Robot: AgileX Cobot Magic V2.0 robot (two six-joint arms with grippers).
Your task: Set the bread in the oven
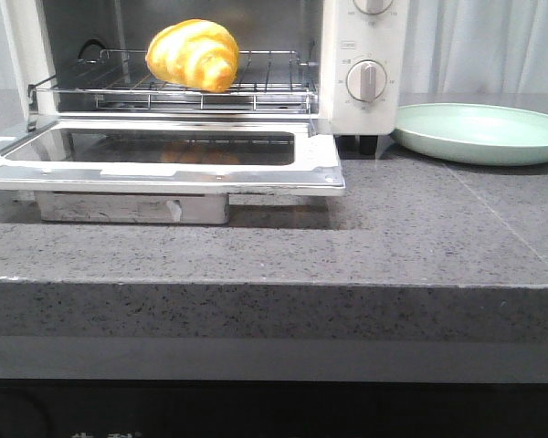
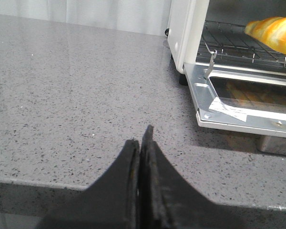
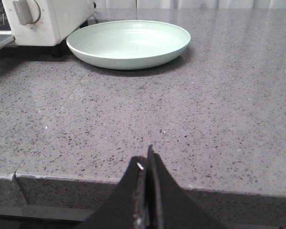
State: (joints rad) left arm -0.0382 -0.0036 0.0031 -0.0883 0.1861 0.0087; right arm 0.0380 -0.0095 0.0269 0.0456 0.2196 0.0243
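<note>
Bread (image 1: 194, 55) is on the wire rack (image 1: 256, 87) inside the oven (image 1: 365, 55), sitting toward the rack's left-centre, upright, rounded side up. Golden w/ paler cream stripes, glossy. Nothing touching it but the rack. Left wrist cam catches 1 end of it too (image 2: 274, 33), above the rack.

Oven door (image 1: 164, 160) is dropped fully open, lying roughly flat, glass pane facing up; faint orange reflection of the bread in the glass. Rack is pulled fwd so its front edge sits over the door hinge line. 2 dials on the oven's right panel, lower 1 (image 1: 366, 80) pointing up; upper 1 cut off by frame edge. 1 black foot visible under the right side of the oven.

Pale green plate (image 1: 482, 132) sits on the grey speckled counter (image 1: 420, 237) just right of the oven, near that foot; can't tell whether it touches. Nothing on it. Same plate in right wrist cam (image 3: 128, 44).

Left gripper (image 2: 142, 143): clenched, fingers pressed together, nothing between them. It's over the counter's front edge, well apart from the oven door corner.

Right gripper (image 3: 147, 160): also clenched, fingers together, holding nothing. Sits at the counter's front edge, well apart from the plate.

Neither arm shows in front cam.
</note>
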